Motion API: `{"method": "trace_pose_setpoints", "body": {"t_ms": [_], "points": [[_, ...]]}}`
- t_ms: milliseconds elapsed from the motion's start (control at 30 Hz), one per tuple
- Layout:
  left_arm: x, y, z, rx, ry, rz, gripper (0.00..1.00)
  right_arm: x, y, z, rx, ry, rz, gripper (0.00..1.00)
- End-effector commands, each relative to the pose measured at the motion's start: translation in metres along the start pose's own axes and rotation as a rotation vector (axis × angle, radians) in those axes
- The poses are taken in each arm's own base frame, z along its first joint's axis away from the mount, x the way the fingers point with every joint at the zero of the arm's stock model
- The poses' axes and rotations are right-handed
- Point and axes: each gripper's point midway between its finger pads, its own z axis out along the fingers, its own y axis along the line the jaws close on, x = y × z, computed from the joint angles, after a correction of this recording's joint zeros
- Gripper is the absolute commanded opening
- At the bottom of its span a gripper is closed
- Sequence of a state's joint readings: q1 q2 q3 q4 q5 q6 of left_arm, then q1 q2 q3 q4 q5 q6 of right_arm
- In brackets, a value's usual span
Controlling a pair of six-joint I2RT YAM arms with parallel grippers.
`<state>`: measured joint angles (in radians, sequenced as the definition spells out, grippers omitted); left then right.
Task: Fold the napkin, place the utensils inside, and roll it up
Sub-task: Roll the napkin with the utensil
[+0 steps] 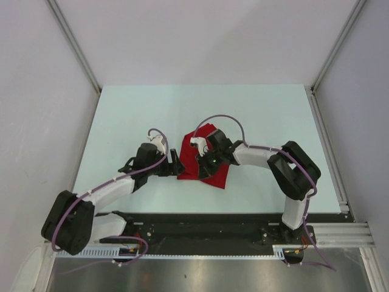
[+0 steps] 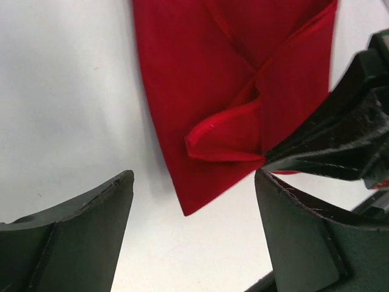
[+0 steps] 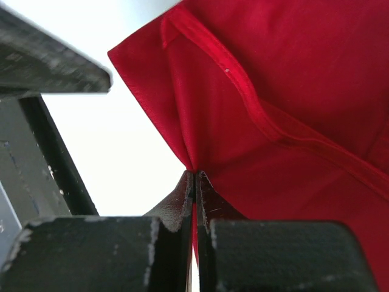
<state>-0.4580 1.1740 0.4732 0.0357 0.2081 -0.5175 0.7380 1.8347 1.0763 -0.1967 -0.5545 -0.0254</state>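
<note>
Now right tool pinches the napkin tight toward the tabletop's near edge; left tool gapes wide, empty.

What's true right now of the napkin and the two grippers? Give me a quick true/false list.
1. The right gripper is shut on the napkin. True.
2. The left gripper grips the napkin. False: its jaws are open, holding nothing.
3. The napkin is spread flat in one layer. False: it is folded, with layers overlapping.
4. The left gripper sits at the napkin's left side, above the table. True.
</note>
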Motion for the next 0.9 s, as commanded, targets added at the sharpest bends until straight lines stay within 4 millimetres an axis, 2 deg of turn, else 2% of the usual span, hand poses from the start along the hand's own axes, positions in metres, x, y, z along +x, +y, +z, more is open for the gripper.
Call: {"method": "trace_pose_setpoints", "body": {"t_ms": [0,67,267,467,567,767,800,867], "points": [[-0.012,0.001,0.012,-0.034,-0.008,-0.021,0.86,0.0,0.011,0.003,-0.087,0.023,0.025,0.0],[-0.005,0.005,0.018,-0.056,0.028,-0.052,0.86,-0.001,0.011,0.004,-0.086,0.019,0.022,0.0],[0.007,-0.003,0.029,-0.001,0.083,-0.118,0.82,0.002,0.013,0.006,-0.087,0.021,0.014,0.0],[0.021,-0.012,0.034,0.069,0.127,-0.169,0.72,0.003,0.014,0.006,-0.084,0.019,0.002,0.0],[0.025,-0.015,0.037,0.091,0.145,-0.188,0.64,0.002,0.015,0.005,-0.075,0.017,-0.007,0.0],[0.031,-0.014,0.038,0.091,0.17,-0.199,0.35,0.001,0.013,0.007,-0.057,0.012,-0.013,0.0],[0.032,-0.013,0.038,0.086,0.174,-0.199,0.27,0.001,0.013,0.007,-0.055,0.011,-0.014,0.0],[0.032,-0.014,0.037,0.088,0.176,-0.197,0.19,-0.003,0.013,0.006,-0.048,-0.006,-0.021,0.0]]}}
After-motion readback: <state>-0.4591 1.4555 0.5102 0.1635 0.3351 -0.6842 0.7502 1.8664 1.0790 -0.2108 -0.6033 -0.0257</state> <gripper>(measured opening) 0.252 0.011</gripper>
